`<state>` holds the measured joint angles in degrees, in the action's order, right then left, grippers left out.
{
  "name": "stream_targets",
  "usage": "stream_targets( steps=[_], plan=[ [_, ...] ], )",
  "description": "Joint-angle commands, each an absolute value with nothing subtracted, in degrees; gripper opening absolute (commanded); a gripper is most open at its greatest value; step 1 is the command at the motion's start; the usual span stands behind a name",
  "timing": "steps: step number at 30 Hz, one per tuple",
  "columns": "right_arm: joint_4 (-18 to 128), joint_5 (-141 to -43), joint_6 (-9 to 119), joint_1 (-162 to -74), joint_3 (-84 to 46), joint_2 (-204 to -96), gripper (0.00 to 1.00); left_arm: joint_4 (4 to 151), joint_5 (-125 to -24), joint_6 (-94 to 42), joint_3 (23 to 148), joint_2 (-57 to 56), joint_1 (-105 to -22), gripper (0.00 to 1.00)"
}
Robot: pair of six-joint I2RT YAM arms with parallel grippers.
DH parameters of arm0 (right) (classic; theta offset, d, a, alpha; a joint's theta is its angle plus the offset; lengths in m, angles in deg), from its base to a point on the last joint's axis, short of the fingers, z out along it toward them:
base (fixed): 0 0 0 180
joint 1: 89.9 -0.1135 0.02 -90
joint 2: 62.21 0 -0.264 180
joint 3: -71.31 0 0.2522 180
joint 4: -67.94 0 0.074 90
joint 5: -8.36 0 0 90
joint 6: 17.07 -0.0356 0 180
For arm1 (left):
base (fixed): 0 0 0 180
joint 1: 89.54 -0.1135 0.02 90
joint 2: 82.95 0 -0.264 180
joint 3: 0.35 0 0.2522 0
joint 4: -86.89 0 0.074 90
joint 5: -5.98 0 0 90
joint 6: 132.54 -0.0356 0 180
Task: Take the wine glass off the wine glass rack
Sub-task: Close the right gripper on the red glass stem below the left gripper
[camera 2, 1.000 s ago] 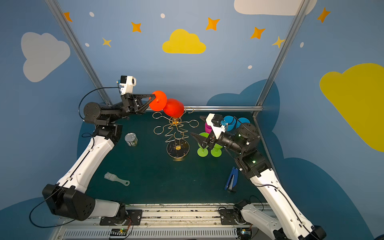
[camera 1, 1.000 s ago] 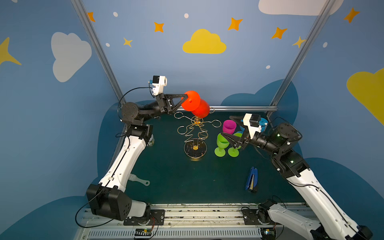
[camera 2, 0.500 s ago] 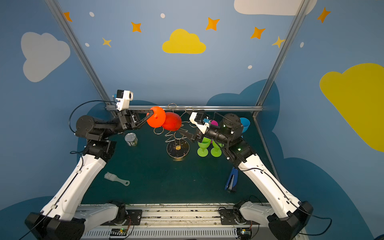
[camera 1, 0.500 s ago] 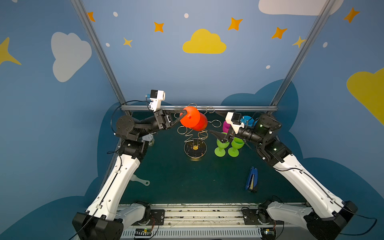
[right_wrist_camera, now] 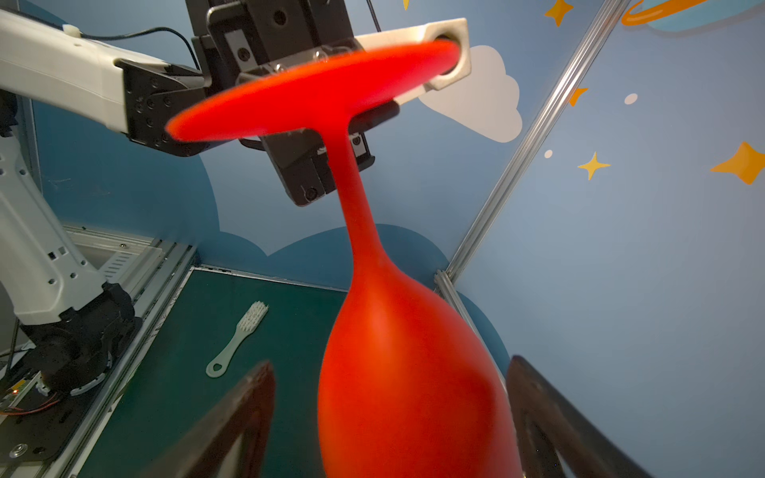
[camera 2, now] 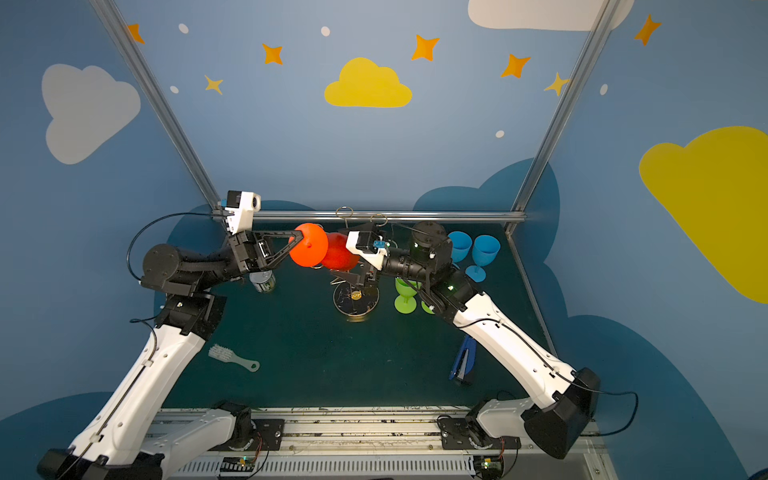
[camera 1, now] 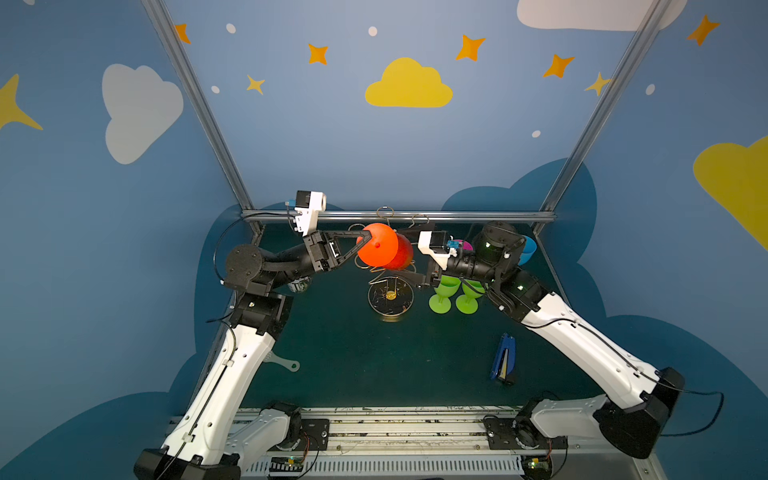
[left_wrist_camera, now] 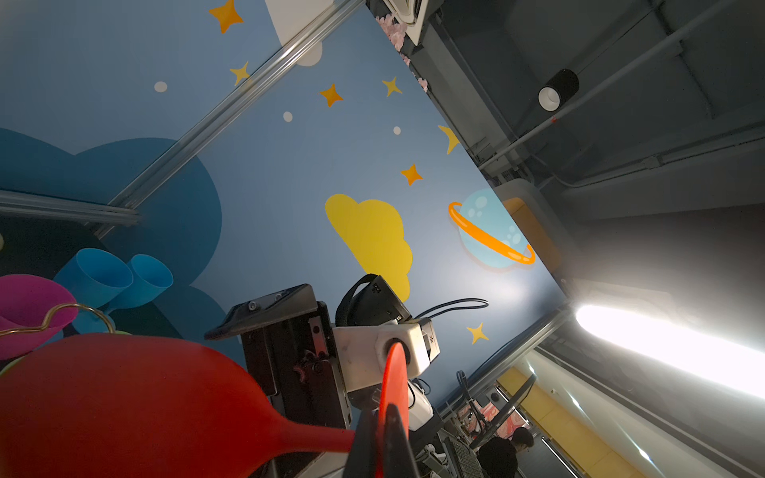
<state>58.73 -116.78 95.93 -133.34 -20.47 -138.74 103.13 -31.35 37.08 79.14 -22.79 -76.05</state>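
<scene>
- White plastic brush (camera 2: 232, 358): lying on the dark green mat (camera 1: 353, 365), lower left in a top view.
- Left gripper (camera 1: 367, 240): reaching in from the left, pinching the rim of the glass's flat foot.
- Red-orange plastic wine glass (camera 1: 384, 251): hanging sideways at centre in both top views, foot pointing left and bowl right, among the rack's wire arms; contact with a wire cannot be told.
- Gold wire wine glass rack (camera 1: 380, 303): standing at centre, round base resting on the mat.
- Right gripper (right_wrist_camera: 389, 422): spreading wide, fingers flanking the bowl.
- Two green stemmed goblets (camera 1: 446, 293): standing right of the rack.
- Blue stapler (camera 1: 504, 361): lying at lower right.
</scene>
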Motion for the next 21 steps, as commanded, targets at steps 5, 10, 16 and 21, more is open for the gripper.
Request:
stream_targets(
  steps=[5,10,16,21],
  plan=[
    [61.59,-115.07,94.18,-134.41,-22.33,-141.09,0.86,106.08,-31.74,37.82,79.77,-23.96,-75.17,0.04],
    [61.28,-113.71,93.50,-134.97,-22.95,-142.36,0.86,106.55,-31.82,38.38,79.43,-23.97,-74.78,0.04],
    [59.38,-111.76,91.30,-135.84,-23.26,-141.91,0.79,107.32,-31.59,38.85,79.97,-23.88,-74.69,0.04],
    [59.17,-109.78,88.98,-136.53,-20.90,-139.65,0.60,106.12,-31.77,37.24,81.46,-23.73,-74.69,0.04]
  ],
)
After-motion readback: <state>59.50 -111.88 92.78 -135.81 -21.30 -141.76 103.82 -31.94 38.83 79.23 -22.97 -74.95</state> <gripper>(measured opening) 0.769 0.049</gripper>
